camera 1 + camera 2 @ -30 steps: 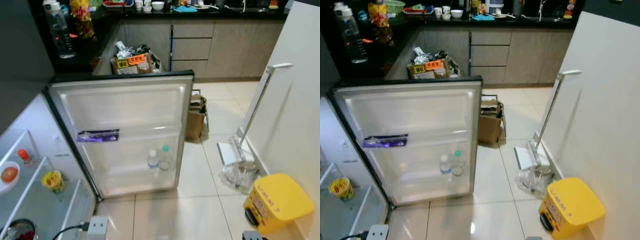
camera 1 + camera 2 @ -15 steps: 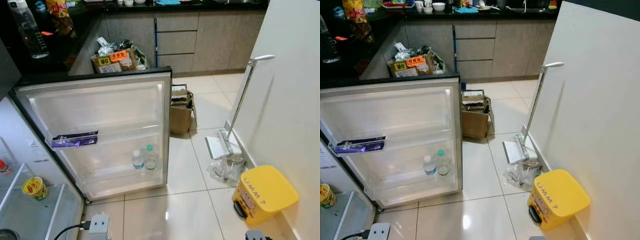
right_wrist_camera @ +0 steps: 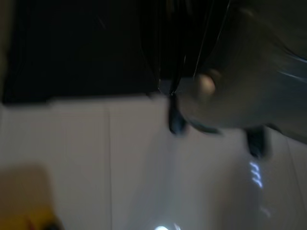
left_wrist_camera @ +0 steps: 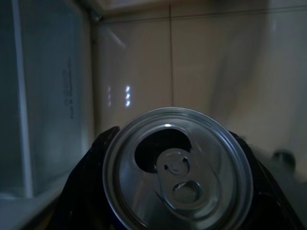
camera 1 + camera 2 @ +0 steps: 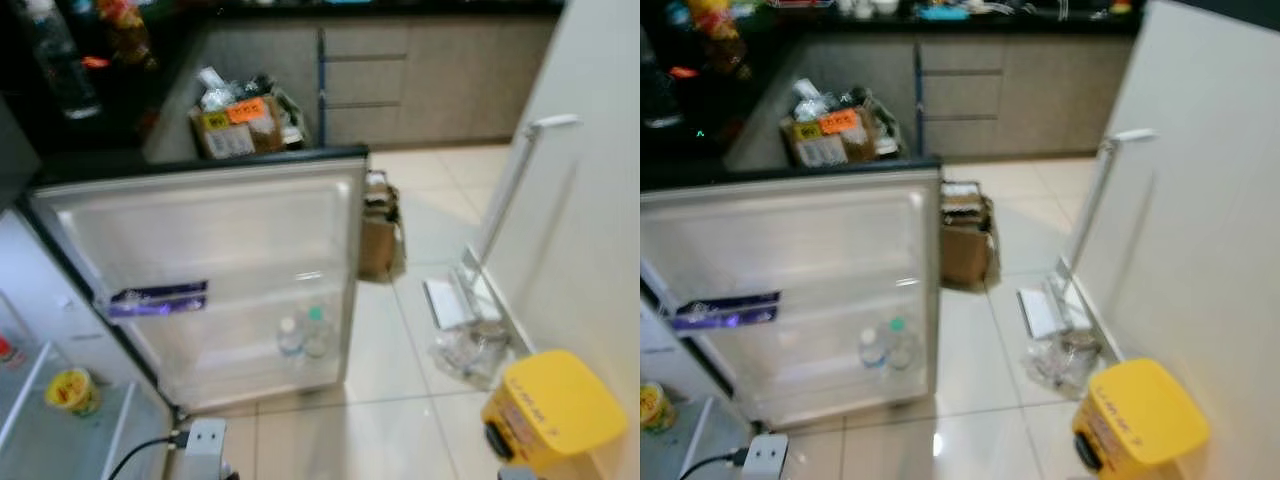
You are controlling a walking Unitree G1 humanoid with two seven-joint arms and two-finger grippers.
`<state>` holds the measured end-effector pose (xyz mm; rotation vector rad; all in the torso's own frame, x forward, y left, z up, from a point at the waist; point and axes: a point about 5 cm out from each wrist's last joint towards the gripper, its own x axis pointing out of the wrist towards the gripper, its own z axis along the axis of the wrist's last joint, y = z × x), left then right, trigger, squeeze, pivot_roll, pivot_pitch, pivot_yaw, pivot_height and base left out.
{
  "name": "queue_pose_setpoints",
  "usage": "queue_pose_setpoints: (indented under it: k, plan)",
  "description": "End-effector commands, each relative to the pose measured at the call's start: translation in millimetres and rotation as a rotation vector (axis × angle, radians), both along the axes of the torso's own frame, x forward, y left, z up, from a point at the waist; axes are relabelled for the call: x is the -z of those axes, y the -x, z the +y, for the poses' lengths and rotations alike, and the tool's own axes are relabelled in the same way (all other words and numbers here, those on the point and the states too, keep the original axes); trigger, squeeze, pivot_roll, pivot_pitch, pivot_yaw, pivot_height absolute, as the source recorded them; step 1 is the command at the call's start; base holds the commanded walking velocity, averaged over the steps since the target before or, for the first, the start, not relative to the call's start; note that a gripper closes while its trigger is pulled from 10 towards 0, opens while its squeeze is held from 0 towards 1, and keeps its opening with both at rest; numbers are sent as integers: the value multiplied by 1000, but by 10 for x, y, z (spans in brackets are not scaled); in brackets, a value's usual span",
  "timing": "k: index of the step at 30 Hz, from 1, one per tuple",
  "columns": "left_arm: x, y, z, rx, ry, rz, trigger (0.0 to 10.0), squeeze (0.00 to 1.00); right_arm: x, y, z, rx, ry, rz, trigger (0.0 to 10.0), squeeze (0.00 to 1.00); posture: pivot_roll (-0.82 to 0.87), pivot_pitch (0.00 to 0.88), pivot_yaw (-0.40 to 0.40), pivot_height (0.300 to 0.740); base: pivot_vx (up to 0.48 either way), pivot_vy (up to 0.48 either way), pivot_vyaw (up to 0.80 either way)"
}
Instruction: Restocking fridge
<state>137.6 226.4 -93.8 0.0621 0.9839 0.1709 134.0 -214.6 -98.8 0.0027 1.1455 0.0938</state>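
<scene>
**Opened can in the left gripper, fridge door wide open**

The left gripper (image 4: 177, 191) is clamped around a drink can (image 4: 178, 167). The left wrist view looks straight down on its silver top, where the tab is bent back and the mouth is open. Black fingers (image 4: 84, 177) press against both sides of the can, above pale floor tiles and the edge of a white fridge panel.

From the head views, the fridge door (image 5: 215, 265) stands wide open on the left. Its upper door shelf holds a purple packet (image 5: 158, 298), and two small water bottles (image 5: 303, 335) stand side by side in the lower door shelf. At the near left a yellow cup (image 5: 70, 390) sits on an inner fridge shelf.

On the near right is a yellow bin (image 5: 555, 410), with a white floor mop (image 5: 470, 290) leaning on the wall just beyond it. A brown cardboard box (image 5: 378, 235) stands just past the door's far edge.

The right wrist view is dark and blurred; whether that claw is open or closed cannot be told.
</scene>
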Motion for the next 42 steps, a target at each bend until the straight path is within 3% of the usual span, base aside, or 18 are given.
queue_pose_setpoints:
  k: [1, 13, 19, 23, 28, 31, 33, 34, 35, 36, 37, 42]
  plan:
    - [-15, -74, -55, 14, 13, -19, 10000, 0, 16, 116, -110, 10, 27, 31, 10000, 0, -95, 0, -6, 740, 382, 0, 0]
    - [-25, -95, -63, 36, 16, -31, 10000, 0, 10, 99, -109, 3, 27, 27, 10000, 0, -93, 0, -7, 740, 149, -80, 0]
    - [-74, -174, -2, -26, 15, -82, 10000, 0, 11, 100, -105, 1, 26, 27, 10000, 0, -93, 0, -7, 740, 0, -351, 0]
    - [-207, -299, 262, -167, -45, -169, 10000, 0, 8, 103, -111, -11, 21, 22, 10000, 0, -92, 0, -7, 740, 0, 0, 0]
    - [-306, -321, 507, -294, -100, -218, 10000, 0, -14, 49, -99, -26, -8, -5, 10000, 0, -92, 0, -7, 740, 0, 0, 0]
    - [-478, -350, 834, -516, -105, -338, 10000, 0, -72, -78, -50, -78, -111, -55, 10000, 0, -92, 0, 0, 740, 0, 0, 0]
    - [-478, -350, 834, -516, -105, -338, 10000, 0, -72, -78, -50, -78, -111, -55, 10000, 0, -92, 0, 0, 740, 0, 0, 0]
    - [-588, -373, 994, -627, -77, -436, 10000, 0, -111, -148, -17, -123, -178, -75, 10000, 0, -92, 0, 0, 740, 0, 0, 0]
    - [-588, -373, 994, -627, -77, -436, 10000, 0, -111, -148, -17, -123, -178, -75, 10000, 0, -92, 0, 0, 740, 0, 0, 0]
    - [-697, -364, 1165, -748, -35, -540, 10000, 0, -153, -211, -26, -158, -213, -90, 10000, 0, -95, 0, 1, 740, 0, 0, 0]
    - [-735, -349, 1236, -801, -11, -577, 10000, 0, -170, -236, -42, -166, -219, -95, 10000, 0, -92, 0, -1, 740, 0, 0, 0]
    - [-784, -363, 1300, -818, 63, -636, 10000, 0, -194, -265, -77, -177, -219, -97, 10000, 0, -92, 0, -1, 740, 0, 0, 0]
